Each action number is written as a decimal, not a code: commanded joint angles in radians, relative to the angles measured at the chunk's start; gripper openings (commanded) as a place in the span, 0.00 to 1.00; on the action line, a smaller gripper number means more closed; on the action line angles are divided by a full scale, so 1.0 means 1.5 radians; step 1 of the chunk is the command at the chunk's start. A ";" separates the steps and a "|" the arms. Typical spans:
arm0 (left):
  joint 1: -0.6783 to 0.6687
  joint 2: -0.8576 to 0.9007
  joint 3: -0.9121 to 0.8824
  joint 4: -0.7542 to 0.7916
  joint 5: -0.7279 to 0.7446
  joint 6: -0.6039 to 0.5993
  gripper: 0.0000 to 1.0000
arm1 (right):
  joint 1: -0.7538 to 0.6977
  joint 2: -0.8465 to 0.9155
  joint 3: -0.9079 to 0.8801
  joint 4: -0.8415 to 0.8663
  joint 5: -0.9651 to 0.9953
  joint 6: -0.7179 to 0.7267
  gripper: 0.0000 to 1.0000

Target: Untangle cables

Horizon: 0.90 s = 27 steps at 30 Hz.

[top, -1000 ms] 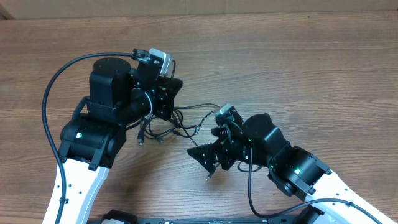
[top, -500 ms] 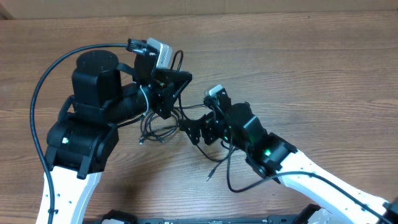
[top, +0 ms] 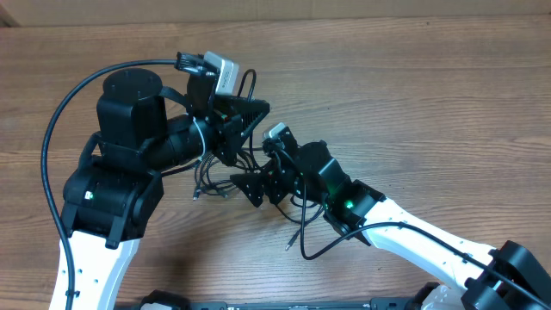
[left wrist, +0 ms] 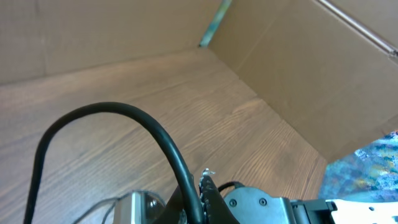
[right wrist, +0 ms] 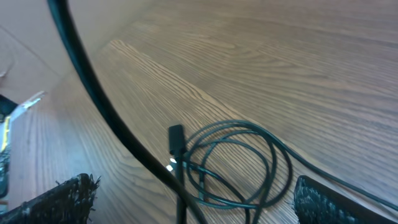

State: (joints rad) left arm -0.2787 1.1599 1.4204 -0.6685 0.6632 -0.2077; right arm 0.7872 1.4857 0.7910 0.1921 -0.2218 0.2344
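Note:
The thin black cables (top: 213,178) lie in a loose tangle on the wooden table between the two arms. My left gripper (top: 256,110) is shut, and a thin loop of cable (top: 250,79) rises out of it. In the left wrist view the fingertips (left wrist: 205,186) are pressed together with a small silvery tip showing at their end. My right gripper (top: 258,186) hangs open just right of the tangle. In the right wrist view, cable loops (right wrist: 239,163) and a plug (right wrist: 176,137) lie on the table between its wide-apart fingers (right wrist: 68,199). One cable end (top: 295,238) trails toward the front.
Cardboard walls (left wrist: 298,68) enclose the wooden table (top: 413,95) at the back and side. A thick black arm wire (top: 65,129) arcs over my left arm. A blurred black cord (right wrist: 99,99) crosses close to the right wrist camera.
My right arm has swung left and toward the back, bringing its open gripper up to the tangle. My left gripper rose with the cable loop, and is still moving slowly.

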 commanded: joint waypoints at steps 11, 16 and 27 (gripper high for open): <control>0.003 -0.003 0.016 0.060 0.152 -0.047 0.04 | -0.005 -0.002 0.000 0.061 -0.003 -0.002 0.22; 0.003 -0.003 0.016 0.060 0.145 -0.047 0.05 | -0.024 -0.002 0.000 0.055 -0.004 0.043 0.04; 0.003 -0.001 0.016 -0.016 -0.082 -0.047 0.55 | -0.039 -0.038 0.001 -0.095 -0.008 0.076 0.04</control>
State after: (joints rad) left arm -0.2787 1.1599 1.4223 -0.6655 0.7063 -0.2741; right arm 0.7334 1.4788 0.7910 0.0841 -0.2359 0.3153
